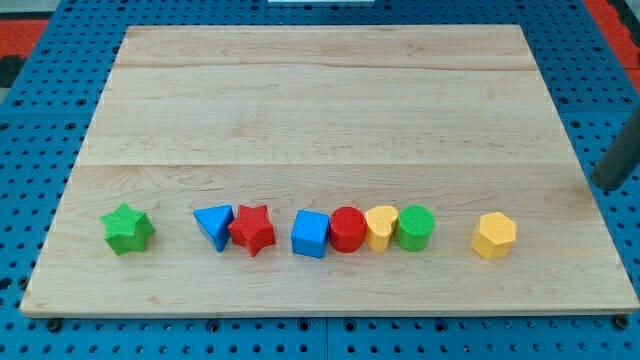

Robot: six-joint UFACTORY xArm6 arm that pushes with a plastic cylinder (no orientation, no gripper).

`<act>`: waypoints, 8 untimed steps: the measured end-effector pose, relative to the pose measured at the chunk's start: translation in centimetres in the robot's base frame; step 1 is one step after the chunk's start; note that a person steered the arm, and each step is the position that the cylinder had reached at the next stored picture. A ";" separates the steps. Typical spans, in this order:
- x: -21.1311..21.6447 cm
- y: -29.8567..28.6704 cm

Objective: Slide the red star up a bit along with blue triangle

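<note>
The red star [252, 229] lies on the wooden board near the view's bottom, left of centre. The blue triangle [214, 225] touches its left side. My rod enters at the view's right edge, and my tip [604, 186] is moving at the board's right edge, far to the right of both blocks and a little higher than their row.
In the same row: a green star [127, 229] at the left, then right of the red star a blue cube [311, 234], a red cylinder [347, 229], a yellow heart [381, 226], a green cylinder [414, 227] and a yellow hexagon [494, 235]. The wooden board [320, 100] sits on a blue pegboard.
</note>
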State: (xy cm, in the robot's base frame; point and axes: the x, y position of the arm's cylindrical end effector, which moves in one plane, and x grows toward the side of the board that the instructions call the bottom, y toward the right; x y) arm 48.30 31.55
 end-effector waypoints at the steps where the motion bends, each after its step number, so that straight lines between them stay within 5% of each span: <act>1: 5.4 -1.5; 4: 13.6 -16.5; 6: 13.5 -32.2; 8: 10.6 -37.1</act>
State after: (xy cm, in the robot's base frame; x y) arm 58.91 -5.59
